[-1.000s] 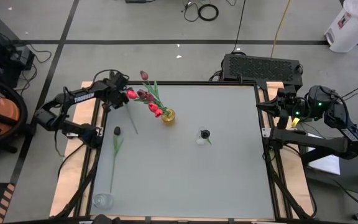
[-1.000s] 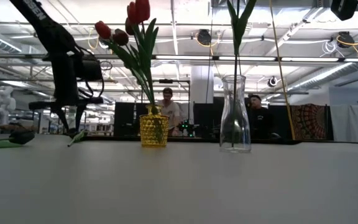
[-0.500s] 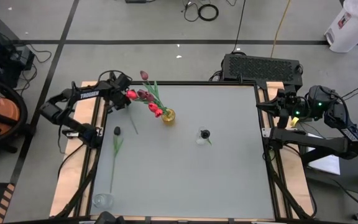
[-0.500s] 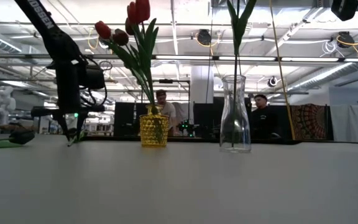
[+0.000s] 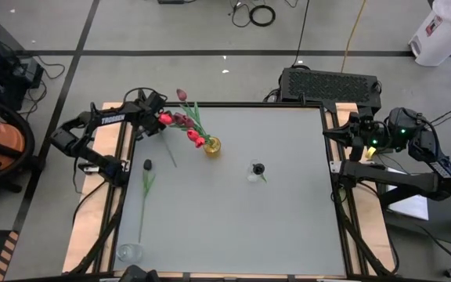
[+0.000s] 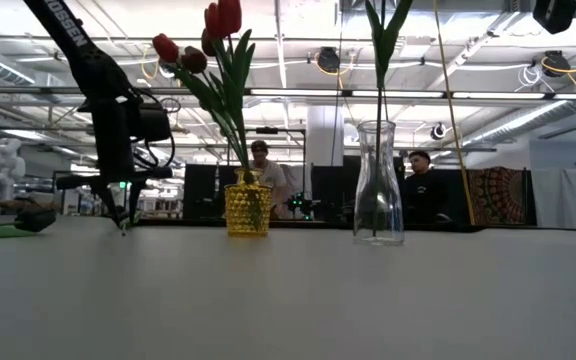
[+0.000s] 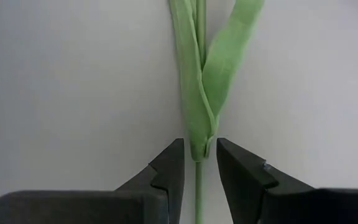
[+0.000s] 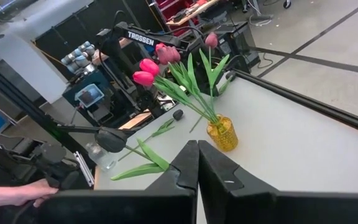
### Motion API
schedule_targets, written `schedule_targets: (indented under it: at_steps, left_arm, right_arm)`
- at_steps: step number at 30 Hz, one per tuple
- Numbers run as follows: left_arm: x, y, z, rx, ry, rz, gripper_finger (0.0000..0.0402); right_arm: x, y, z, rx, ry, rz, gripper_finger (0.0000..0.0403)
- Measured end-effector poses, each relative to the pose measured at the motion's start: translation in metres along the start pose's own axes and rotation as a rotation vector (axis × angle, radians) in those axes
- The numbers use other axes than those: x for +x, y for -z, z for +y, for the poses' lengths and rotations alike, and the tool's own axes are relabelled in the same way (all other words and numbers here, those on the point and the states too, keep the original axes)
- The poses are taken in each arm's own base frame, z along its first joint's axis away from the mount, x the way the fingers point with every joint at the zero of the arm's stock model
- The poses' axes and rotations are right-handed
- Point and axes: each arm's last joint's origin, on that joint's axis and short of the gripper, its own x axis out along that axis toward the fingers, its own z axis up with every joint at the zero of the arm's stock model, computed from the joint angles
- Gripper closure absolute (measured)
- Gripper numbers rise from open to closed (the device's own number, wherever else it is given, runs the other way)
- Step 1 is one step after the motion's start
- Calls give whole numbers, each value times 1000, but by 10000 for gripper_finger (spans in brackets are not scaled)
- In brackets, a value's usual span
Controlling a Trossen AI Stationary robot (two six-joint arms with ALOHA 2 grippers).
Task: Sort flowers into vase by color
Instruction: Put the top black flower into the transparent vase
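High view: we look straight down on whole table [image 5: 233,211], both arms at its sides, floor around.

Low view: we sit at tabletop height, facing level across table [image 6: 288,300] into room; yellow vase [image 6: 248,208] and clear vase [image 6: 379,185] mid-distance, two people behind.

Left wrist view: very near tabletop, facing down past own fingers [image 7: 169,174] onto green stem [image 7: 198,74].

Right wrist view: we look from table's right edge across to yellow vase [image 8: 222,134], far arm [image 8: 145,43] beyond.

Yellow vase shared by high [image 5: 211,145], low, right wrist views.
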Motion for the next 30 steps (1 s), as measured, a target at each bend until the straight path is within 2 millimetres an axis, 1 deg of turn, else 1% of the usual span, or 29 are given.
schedule_targets:
  at_steps: [18,30]
  left_arm:
    - [0,-2,1,3,-33,-56,301]
    - [0,0,2,11,-40,-37,301]
  right_arm:
    - [0,-2,1,11,-12,-21,403]
    - [0,-2,1,48,-12,-20,403]
